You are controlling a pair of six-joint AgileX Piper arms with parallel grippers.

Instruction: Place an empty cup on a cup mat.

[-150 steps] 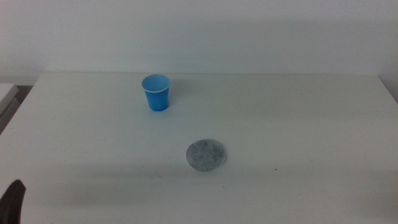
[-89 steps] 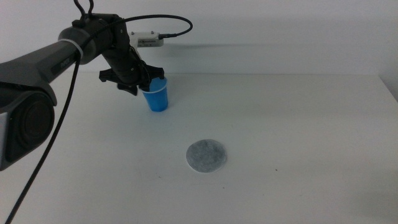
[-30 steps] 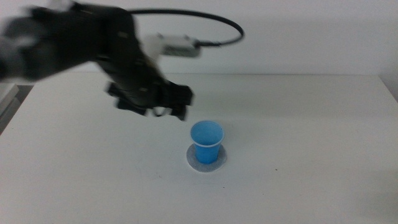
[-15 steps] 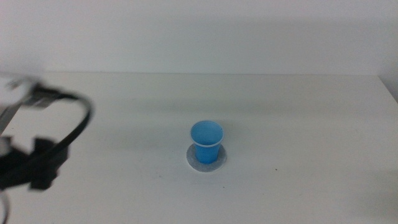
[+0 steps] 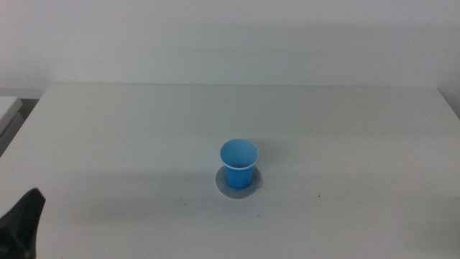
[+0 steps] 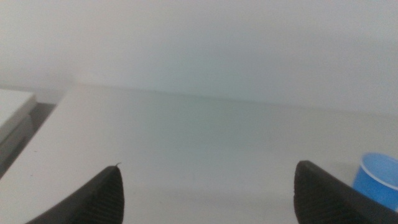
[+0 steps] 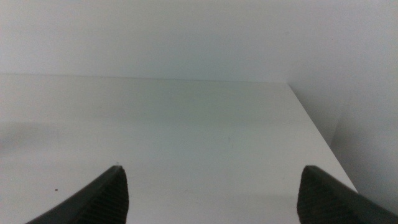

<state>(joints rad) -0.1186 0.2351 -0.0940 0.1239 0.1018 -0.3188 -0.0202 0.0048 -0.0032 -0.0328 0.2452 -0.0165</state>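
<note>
With the cup (image 5: 238,164) standing upright and centred on the mat (image 5: 222,186), as the task requires, the left gripper (image 6: 208,193) waits at the table's (image 5: 345,129) near-left corner and the right gripper (image 7: 211,193) is parked over the table's right side, both with jaws spread and empty.

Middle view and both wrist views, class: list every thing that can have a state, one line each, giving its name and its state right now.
cup: upright, empty, standing on the cup mat, held by nothing.
cup mat: flat on the table, under the cup.
left gripper: open, empty, near the table's front left corner.
right gripper: open, empty, out of the middle view.
</note>
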